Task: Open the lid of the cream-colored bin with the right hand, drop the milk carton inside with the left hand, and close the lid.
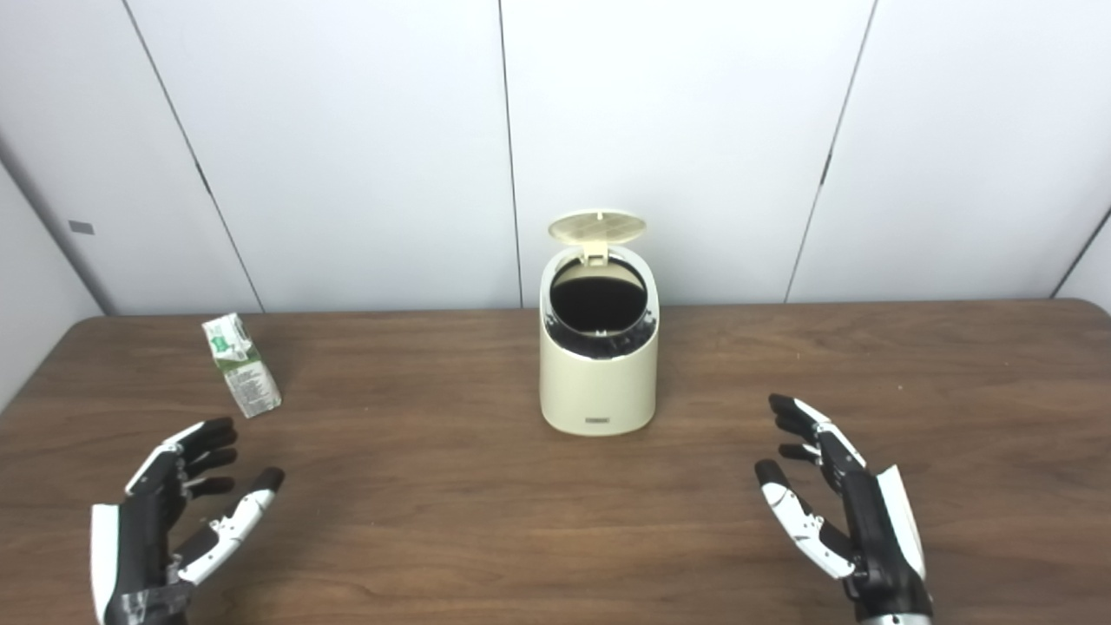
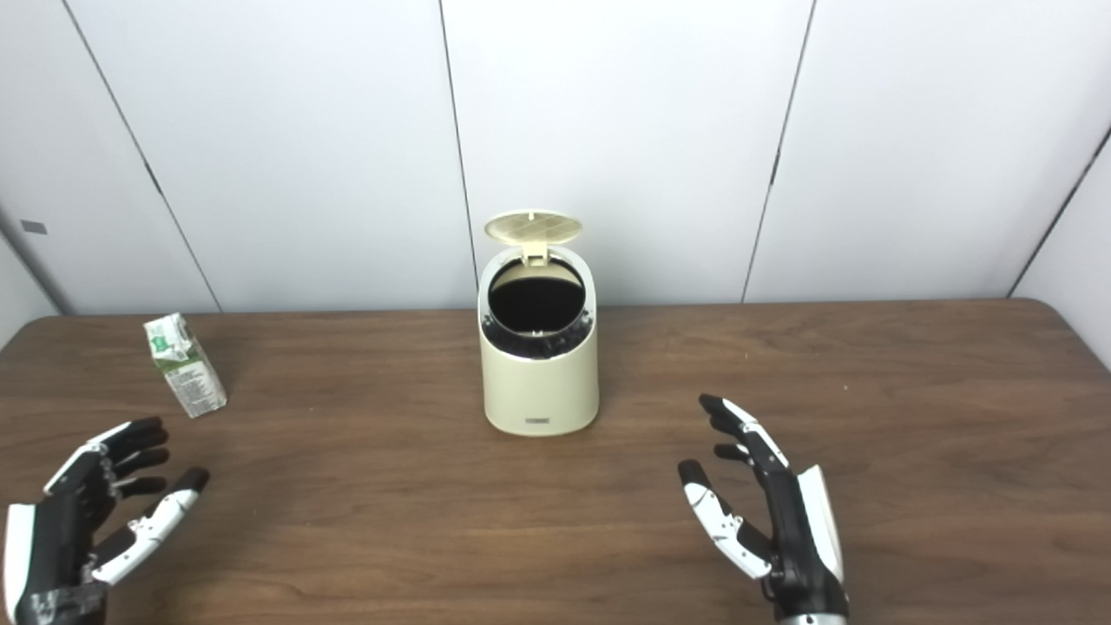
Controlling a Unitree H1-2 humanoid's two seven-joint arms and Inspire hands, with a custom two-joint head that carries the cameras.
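The cream-colored bin (image 1: 597, 382) stands upright at the middle of the brown table, its round lid (image 1: 597, 227) flipped up at the back and the dark inside showing. A small green-and-white milk carton (image 1: 241, 365) stands on the table at the far left, leaning slightly. My left hand (image 1: 169, 521) is open near the front left edge, just in front of the carton and apart from it. My right hand (image 1: 829, 503) is open at the front right, well to the right of the bin and touching nothing.
The wooden table (image 1: 486, 521) runs the full width, with its rounded back corners near the white panelled wall (image 1: 347, 148). Nothing else stands on it.
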